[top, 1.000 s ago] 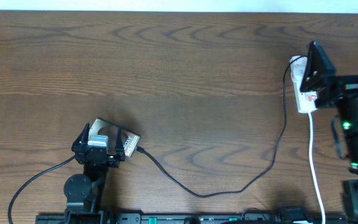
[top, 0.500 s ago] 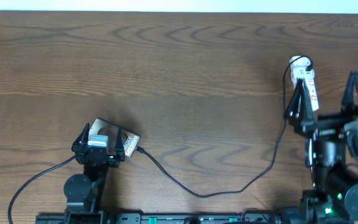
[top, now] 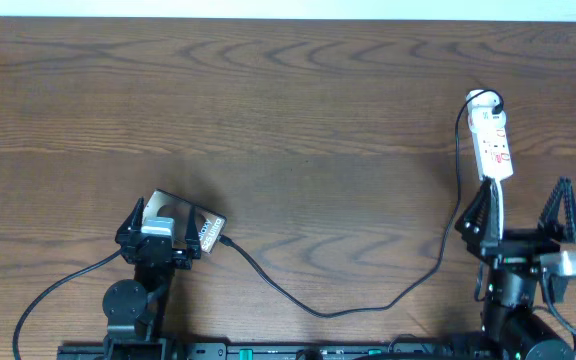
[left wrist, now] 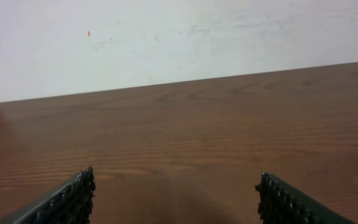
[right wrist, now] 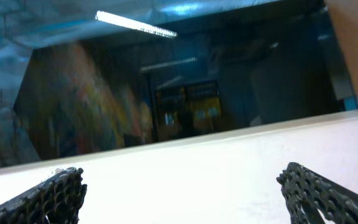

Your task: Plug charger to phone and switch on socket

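Your right gripper point(top: 518, 211) hung just short of the power strip point(top: 492, 140), off its near end, toward the robot's base. Its jaws were spread as wide as they go and held nothing. The strip's white cord point(top: 509, 290) ran down between the two fingers without being gripped. The strip itself lay flat on the table, with its red switch marks facing up. You could not tell from above which way the switches stood.

The charger cable point(top: 328, 312) left the far end of the power strip and dropped along the side of the strip facing the phone. It then swept in a long slack curve across the wood to the phone point(top: 206, 231). The phone lay well apart from the power strip, far off on your left arm's side and closer to the robot's edge of the table. The cable's tip met the phone's labelled end, but the overhead view was too small to show whether the plug was seated.

Your left gripper point(top: 156, 237) stood right over the phone, covering much of it from above. Its jaws were well apart. In the left wrist view only bare wood showed between the fingers point(left wrist: 67, 200), so it had hold of nothing.

The table point(top: 288, 120) was dark brown wood grain. A plain whitish wall point(left wrist: 179, 43) rose behind its far edge, beyond the power strip. Your right wrist camera pointed upward, past its own fingers point(right wrist: 51, 194). It showed a dim room with a lit strip light point(right wrist: 135, 25) overhead.
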`<state>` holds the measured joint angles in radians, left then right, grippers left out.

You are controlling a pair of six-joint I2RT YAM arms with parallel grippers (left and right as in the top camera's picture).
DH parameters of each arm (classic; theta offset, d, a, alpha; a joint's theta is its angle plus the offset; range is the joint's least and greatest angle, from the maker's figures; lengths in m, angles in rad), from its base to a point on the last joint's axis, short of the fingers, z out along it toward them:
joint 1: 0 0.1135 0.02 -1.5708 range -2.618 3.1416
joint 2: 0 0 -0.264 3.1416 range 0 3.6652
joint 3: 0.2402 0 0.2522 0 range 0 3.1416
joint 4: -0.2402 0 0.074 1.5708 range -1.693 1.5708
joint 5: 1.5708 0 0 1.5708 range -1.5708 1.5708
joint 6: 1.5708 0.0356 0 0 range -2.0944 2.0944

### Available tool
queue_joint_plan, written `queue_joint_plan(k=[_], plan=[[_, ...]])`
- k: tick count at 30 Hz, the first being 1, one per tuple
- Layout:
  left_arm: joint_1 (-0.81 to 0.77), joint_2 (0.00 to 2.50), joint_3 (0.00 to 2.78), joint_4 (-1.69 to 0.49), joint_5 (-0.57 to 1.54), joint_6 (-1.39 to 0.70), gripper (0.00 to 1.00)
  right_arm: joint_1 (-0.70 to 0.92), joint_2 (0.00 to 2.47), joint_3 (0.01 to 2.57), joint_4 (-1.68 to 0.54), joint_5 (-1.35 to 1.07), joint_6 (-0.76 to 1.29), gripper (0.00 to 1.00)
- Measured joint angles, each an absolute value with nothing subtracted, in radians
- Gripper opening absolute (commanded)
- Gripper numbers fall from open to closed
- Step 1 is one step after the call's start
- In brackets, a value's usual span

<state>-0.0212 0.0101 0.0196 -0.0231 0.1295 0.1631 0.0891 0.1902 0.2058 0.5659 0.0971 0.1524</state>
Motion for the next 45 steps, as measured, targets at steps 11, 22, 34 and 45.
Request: queue_joint_plan(k=[11,22,34,45], plan=[[-0.021,0.010,0.020,-0.023,0.130,0.163,0.82,0.089,0.014,0.024,0.580,0.120,0.149,0.99],[-0.021,0.010,0.020,-0.023,0.130,0.163,0.82,0.089,0.013,0.006,0.227,0.144,0.149,0.99],[-0.021,0.010,0.020,-0.023,0.130,0.163,0.82,0.089,0.012,0.007,-0.057,0.143,0.104,0.99],[-0.021,0.010,0.020,-0.023,0.130,0.163,0.82,0.089,0.012,0.007,-0.067,0.080,-0.046,0.99]])
